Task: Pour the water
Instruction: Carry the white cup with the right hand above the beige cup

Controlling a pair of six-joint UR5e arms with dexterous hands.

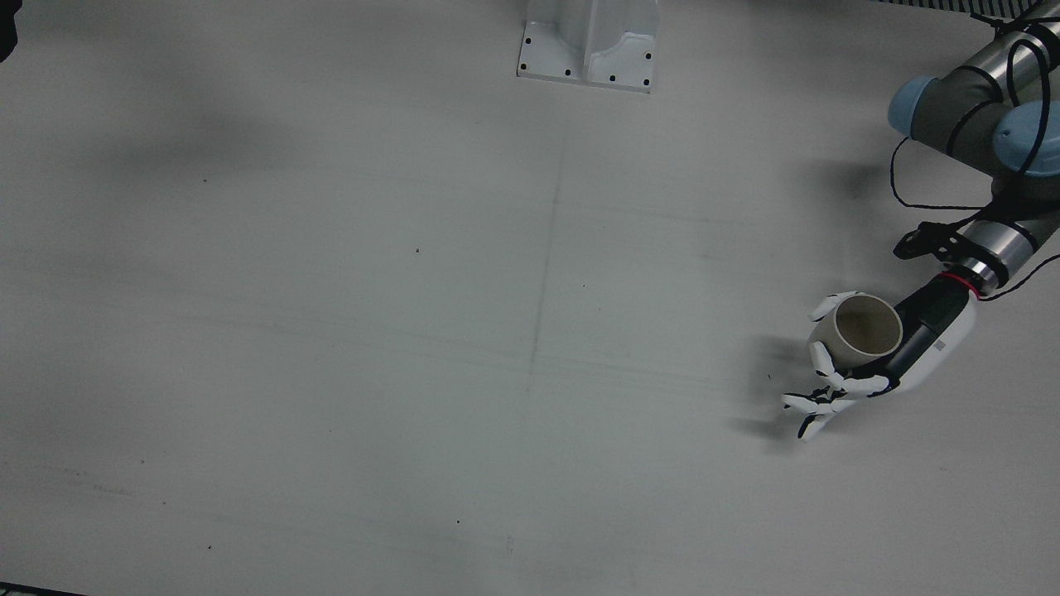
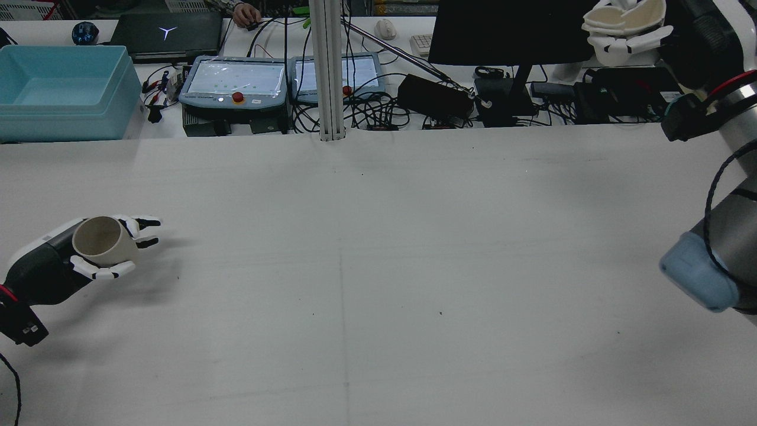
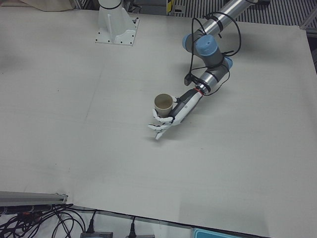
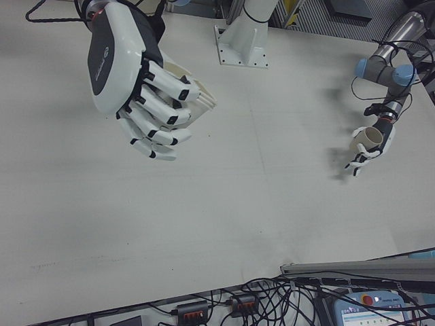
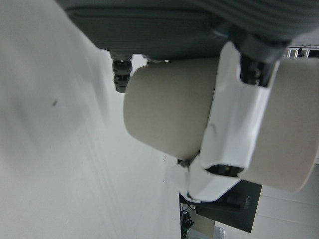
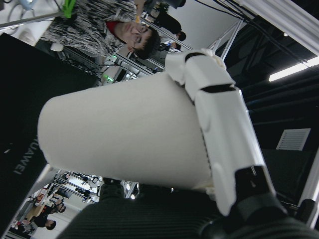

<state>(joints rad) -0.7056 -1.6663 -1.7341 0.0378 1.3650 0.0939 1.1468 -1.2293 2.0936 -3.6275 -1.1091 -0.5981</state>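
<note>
My left hand (image 1: 878, 364) is shut on a beige paper cup (image 1: 861, 329), upright with its mouth up, just above the table near the robot's left edge. It also shows in the rear view (image 2: 103, 241), the left-front view (image 3: 163, 103) and the right-front view (image 4: 368, 138). The cup looks empty inside. My right hand (image 4: 139, 88) is raised high and shut on a second beige cup (image 4: 197, 92), tilted; in the rear view this cup (image 2: 627, 21) is at the top right. Both hand views show fingers (image 5: 234, 129) wrapped on cup walls (image 6: 124, 129).
The white table (image 1: 464, 331) is bare apart from an arm pedestal (image 1: 590, 41) at its far edge. Behind the table in the rear view lie a blue bin (image 2: 59, 89), control pendants (image 2: 236, 83), a monitor (image 2: 502, 29) and cables.
</note>
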